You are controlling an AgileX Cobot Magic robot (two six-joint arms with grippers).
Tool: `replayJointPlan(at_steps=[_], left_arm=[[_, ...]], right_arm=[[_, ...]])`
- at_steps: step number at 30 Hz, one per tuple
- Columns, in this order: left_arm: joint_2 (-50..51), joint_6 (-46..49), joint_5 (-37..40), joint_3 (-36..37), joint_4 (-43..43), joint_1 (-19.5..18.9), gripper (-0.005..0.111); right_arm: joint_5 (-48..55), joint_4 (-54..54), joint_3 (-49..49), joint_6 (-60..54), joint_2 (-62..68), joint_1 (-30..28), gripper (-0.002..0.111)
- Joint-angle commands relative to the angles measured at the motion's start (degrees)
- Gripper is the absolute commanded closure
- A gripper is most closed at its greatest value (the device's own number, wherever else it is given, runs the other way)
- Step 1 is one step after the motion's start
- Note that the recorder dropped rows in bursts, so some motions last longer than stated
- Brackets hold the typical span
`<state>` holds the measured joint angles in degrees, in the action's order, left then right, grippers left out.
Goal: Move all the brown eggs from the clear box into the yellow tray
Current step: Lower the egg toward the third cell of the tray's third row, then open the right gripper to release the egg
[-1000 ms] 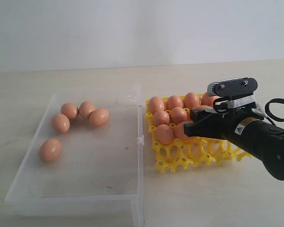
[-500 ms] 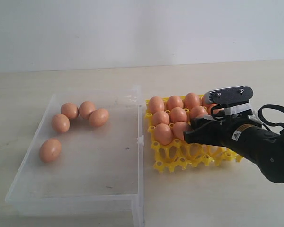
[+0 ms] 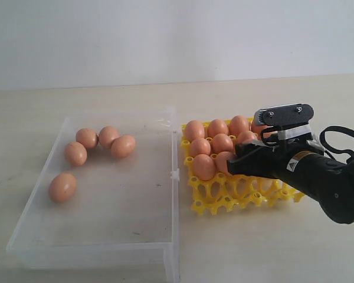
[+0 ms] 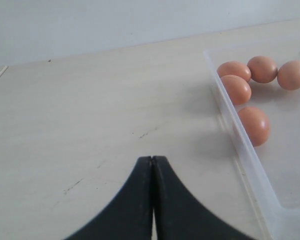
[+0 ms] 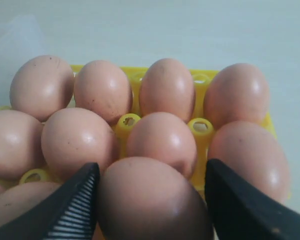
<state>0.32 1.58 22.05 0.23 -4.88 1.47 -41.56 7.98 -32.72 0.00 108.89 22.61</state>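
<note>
**Two thirds across, five eggs left to fetch**

Read the exterior view as a clock face, with 12 at the far wall. The yellow tray [image 3: 224, 197] sits on the bench [image 3: 253, 247] at 3 o'clock of the clear box [image 3: 118, 206], their edges just beside each other.

Done, as far as you can see: the tray's two rows nearest 12 o'clock are full, four eggs each. The third row is begun from its 9 o'clock end, with two eggs seated and a third egg next to them. That makes eleven in all. The cups along the tray's 6 o'clock edge are bare.

Your right tool [image 3: 231, 164] is low over that third row, its jaws spread wide on either side of the third egg and close against both flanks. The egg looks to be resting in its cup. You cannot tell from these pictures whether the tool is pinching it or has let go.

Left to do: five brown eggs [image 3: 123, 145] lie in the box. Four huddle near its 11 o'clock corner, touching or nearly so. One lone egg [image 3: 62, 187] lies apart at about 8 o'clock, near the wall.

Your left tool [image 4: 152, 200] is clenched on nothing, over bare bench just outside the box wall next to those five eggs.

By my reckoning you have five more trips, and the open cups have room for them.
</note>
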Motion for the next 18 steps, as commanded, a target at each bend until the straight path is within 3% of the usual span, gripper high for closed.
replayJointPlan(at_steps=[1,18], left_arm=[[-0.3,-0.2,-0.4,-0.2,0.3,0.3,0.107],[-0.3,-0.2,-0.4,-0.2,0.3,0.3,0.107]], right_arm=[[-0.3,-0.7,-0.4,0.0,0.1,-0.1,0.048],[-0.5,0.2,-0.4,3.0,-5.0,-0.1,0.049]])
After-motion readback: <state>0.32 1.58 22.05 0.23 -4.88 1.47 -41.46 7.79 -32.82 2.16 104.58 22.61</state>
